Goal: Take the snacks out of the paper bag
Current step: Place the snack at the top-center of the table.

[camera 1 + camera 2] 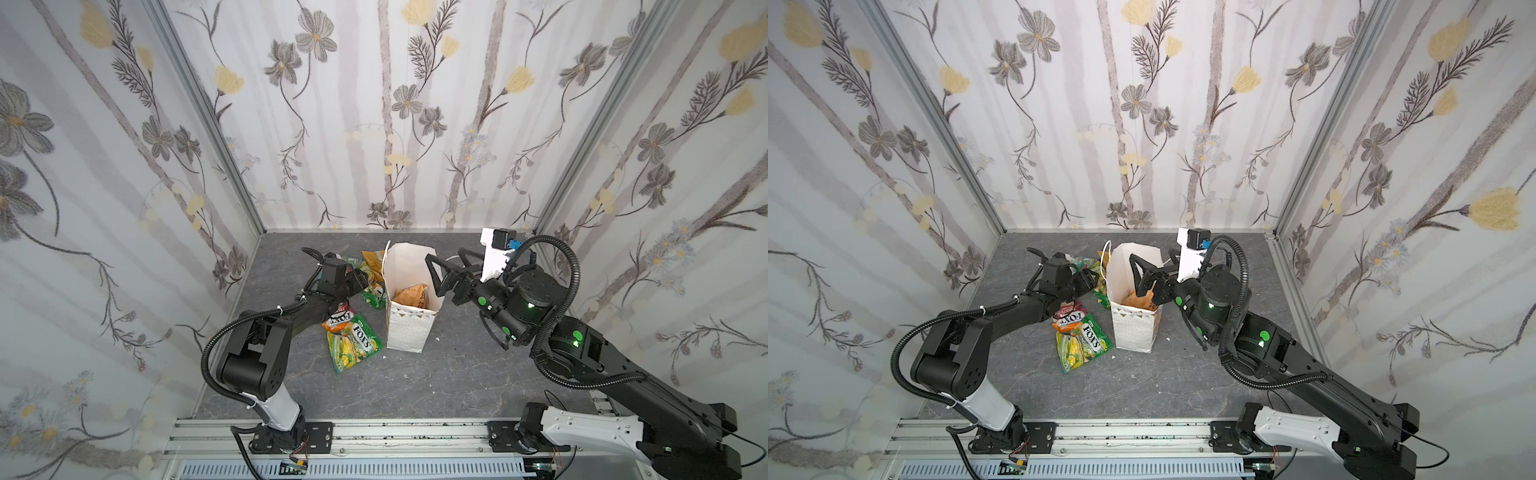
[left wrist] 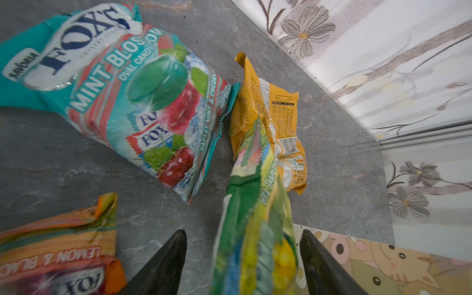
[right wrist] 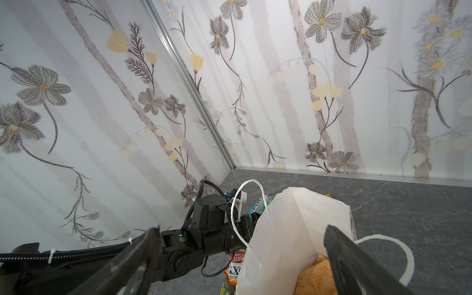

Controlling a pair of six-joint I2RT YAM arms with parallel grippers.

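The step in hand looks like the drop-off of one snack. The left fingers (image 2: pixel 163 265) stand apart with a green-yellow candy packet (image 2: pixel 245 194) loose between them, pinched by neither as far as the wrist view shows, low over the grey surface (image 1: pixel 457 374). In both top views this happens just left of the white paper bag (image 1: pixel 405 332), which stands upright near mid-frame.

Already out, left of the bag, are a teal Fox's Mint Blossom packet (image 2: pixel 143 97), a yellow-orange chip bag (image 2: pixel 270 122), a red-orange Fox's packet (image 1: pixel 337 322) and a second green-yellow Fox's packet (image 1: pixel 353 347). One orange-tan pouch (image 1: pixel 409 296) lies inside the bag.

The right fingers (image 3: pixel 342 255), spread wide and empty, hover at the bag's mouth. The next move likely calls for them to dip in and close on the pouch. They must miss the paper wall and the cord handles (image 3: pixel 245 204), since nothing steadies the bag.
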